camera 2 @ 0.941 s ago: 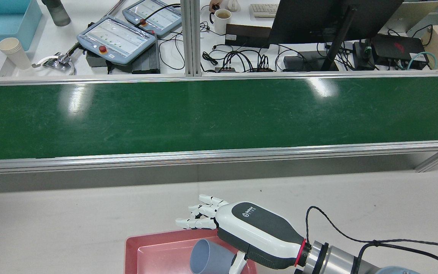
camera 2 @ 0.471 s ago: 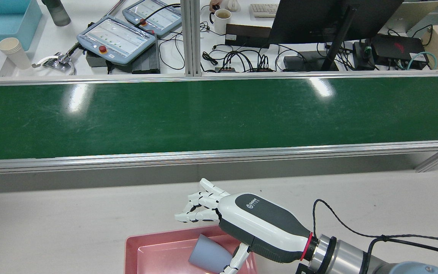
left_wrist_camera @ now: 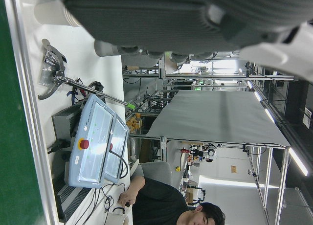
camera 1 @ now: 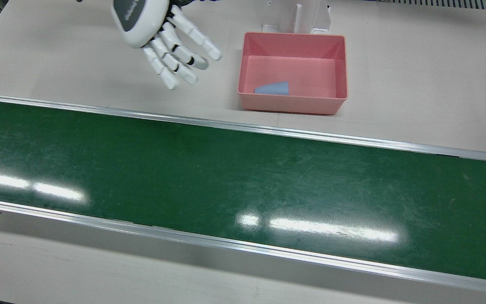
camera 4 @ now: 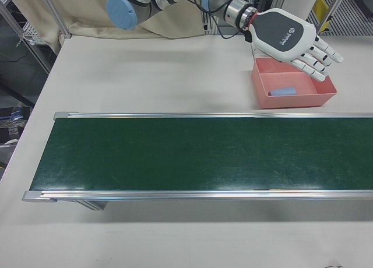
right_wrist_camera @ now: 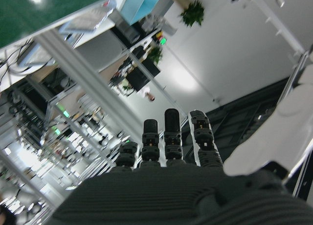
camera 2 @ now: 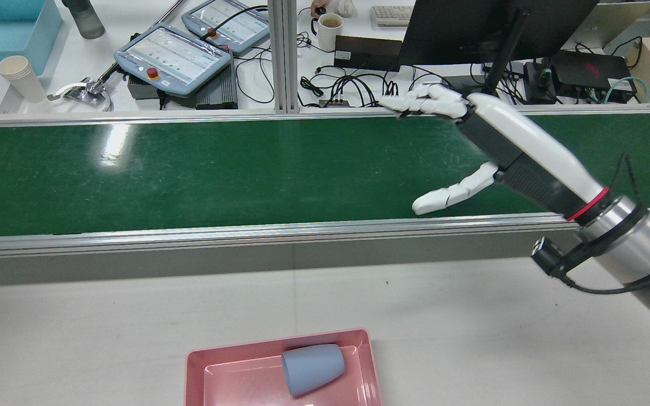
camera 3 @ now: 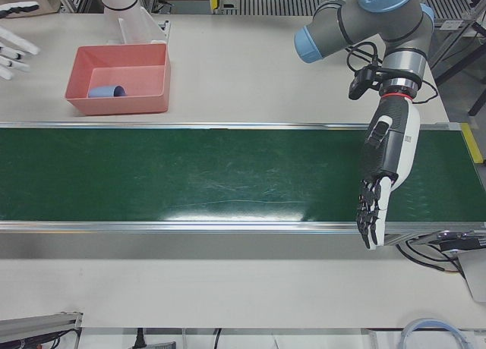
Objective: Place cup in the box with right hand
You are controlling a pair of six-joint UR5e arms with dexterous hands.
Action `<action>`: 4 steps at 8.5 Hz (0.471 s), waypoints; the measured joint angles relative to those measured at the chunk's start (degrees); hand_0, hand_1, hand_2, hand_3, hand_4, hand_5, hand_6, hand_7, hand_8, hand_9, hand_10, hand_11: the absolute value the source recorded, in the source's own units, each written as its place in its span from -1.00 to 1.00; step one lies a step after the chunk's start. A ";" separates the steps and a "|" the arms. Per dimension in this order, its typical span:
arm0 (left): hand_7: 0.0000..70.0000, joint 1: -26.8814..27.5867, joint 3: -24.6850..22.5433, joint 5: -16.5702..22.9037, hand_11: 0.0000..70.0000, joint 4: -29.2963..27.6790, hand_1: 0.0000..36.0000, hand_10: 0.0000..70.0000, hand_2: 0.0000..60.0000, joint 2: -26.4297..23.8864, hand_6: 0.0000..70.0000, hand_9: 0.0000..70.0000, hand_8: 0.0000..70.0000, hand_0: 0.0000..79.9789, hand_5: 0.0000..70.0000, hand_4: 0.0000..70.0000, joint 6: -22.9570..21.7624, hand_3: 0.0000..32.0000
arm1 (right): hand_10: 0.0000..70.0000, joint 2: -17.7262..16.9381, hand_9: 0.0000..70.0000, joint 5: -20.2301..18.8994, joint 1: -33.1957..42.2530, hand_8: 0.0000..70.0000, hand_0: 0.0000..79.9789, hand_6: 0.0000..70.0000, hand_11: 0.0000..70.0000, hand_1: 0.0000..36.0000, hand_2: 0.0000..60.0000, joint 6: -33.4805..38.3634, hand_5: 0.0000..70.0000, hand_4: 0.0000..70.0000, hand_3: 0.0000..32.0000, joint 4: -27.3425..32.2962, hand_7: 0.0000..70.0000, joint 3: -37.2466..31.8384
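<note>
1. The cup [camera 2: 312, 369], grey-blue, lies on its side on the floor of the pink box [camera 1: 293, 104], so as things lie the placing looks done. It touches nothing but the box floor, and no hand is near it.

2. In the rear view the cup's long axis runs roughly left to right, tilted a little. Its wide open mouth faces left and slightly toward the near edge, and its narrower closed base points right. In the front view it sits in the box corner on that view's left, close to the wall nearest the green belt [camera 1: 243, 181].

3. It probably rests tipped over because it was let go above the box instead of being set upright. A tapered cup on its side could roll in an arc, though the box walls would stop it.

4. The right hand [camera 1: 158, 31] is raised above the counter [camera 1: 416, 76], well apart from the box, holding nothing. Its fingers [camera 1: 184, 29] are straight and spread. I read this as a hand clear of the job.

5. The left hand [camera 3: 383, 174] hangs over the belt far off to the other side, its fingers pointing nearly level across it, loosely extended and gripping nothing. It seems parked out of the way, since the task calls only for the right.
</note>
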 measured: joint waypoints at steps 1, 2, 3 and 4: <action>-1.00 0.00 0.00 0.00 -1.00 0.00 -1.00 -1.00 -1.00 0.00 -1.00 -1.00 -1.00 -1.00 -1.00 -1.00 0.00 -1.00 | -0.81 -2.77 -0.31 2.21 7.38 -0.65 -0.11 -0.75 -0.70 -0.56 -0.65 9.42 -0.88 -1.00 -1.00 0.06 -0.07 -3.30; -1.00 0.00 0.00 0.00 -1.00 -0.01 -1.00 -1.00 -1.00 0.00 -1.00 -1.00 -1.00 -1.00 -1.00 -1.00 0.00 -1.00 | -0.80 -5.36 -0.31 3.58 14.61 -0.64 -0.11 -0.76 -0.68 -0.56 -0.65 19.89 -0.88 -1.00 -1.00 0.28 -0.13 -9.30; -1.00 0.00 0.00 0.00 -1.00 -0.01 -1.00 -1.00 -1.00 0.00 -1.00 -1.00 -1.00 -1.00 -1.00 -1.00 0.00 -1.00 | -0.77 -7.87 -0.27 3.96 21.67 -0.60 -0.12 -0.76 -0.63 -0.57 -0.66 27.01 -0.87 -1.00 -1.00 0.64 -0.20 -14.77; -1.00 0.00 0.00 0.00 -1.00 -0.01 -1.00 -1.00 -1.00 0.00 -1.00 -1.00 -1.00 -1.00 -1.00 -1.00 0.00 -1.00 | -0.69 -9.79 -0.17 4.02 26.72 -0.50 -0.13 -0.78 -0.53 -0.59 -0.67 30.41 -0.86 -1.00 -1.00 0.93 -0.40 -18.47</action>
